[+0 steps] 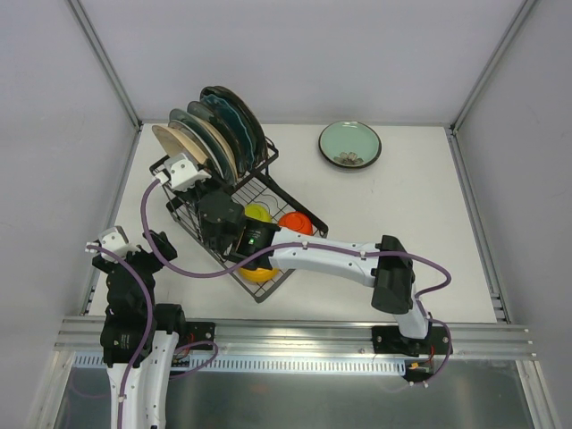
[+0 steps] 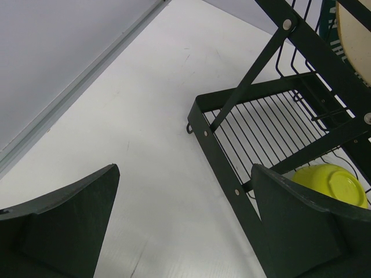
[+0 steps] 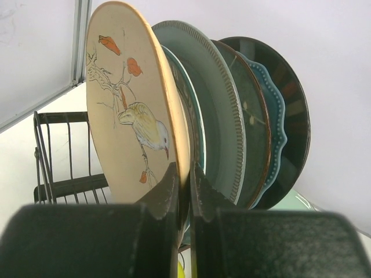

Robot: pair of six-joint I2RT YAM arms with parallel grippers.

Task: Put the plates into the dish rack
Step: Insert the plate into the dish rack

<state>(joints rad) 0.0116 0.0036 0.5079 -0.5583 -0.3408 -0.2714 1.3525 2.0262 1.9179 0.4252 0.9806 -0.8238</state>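
The cream bird plate [image 3: 127,110] stands upright at the near end of the row in the dish rack [image 3: 58,185], with the other plates [image 3: 243,116] behind it. I see my right gripper [image 3: 184,174] pinched on its lower rim, one finger on each face. A mint green plate [image 1: 349,143] lies flat on the table [image 1: 402,223], well apart from the rack. My left gripper [image 2: 185,171] hangs beside the rack's low tray, fingers wide apart and holding nothing.

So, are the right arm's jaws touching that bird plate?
Touching. The right wrist view shows the jaws closed on the lower rim of the bird plate, one each side.
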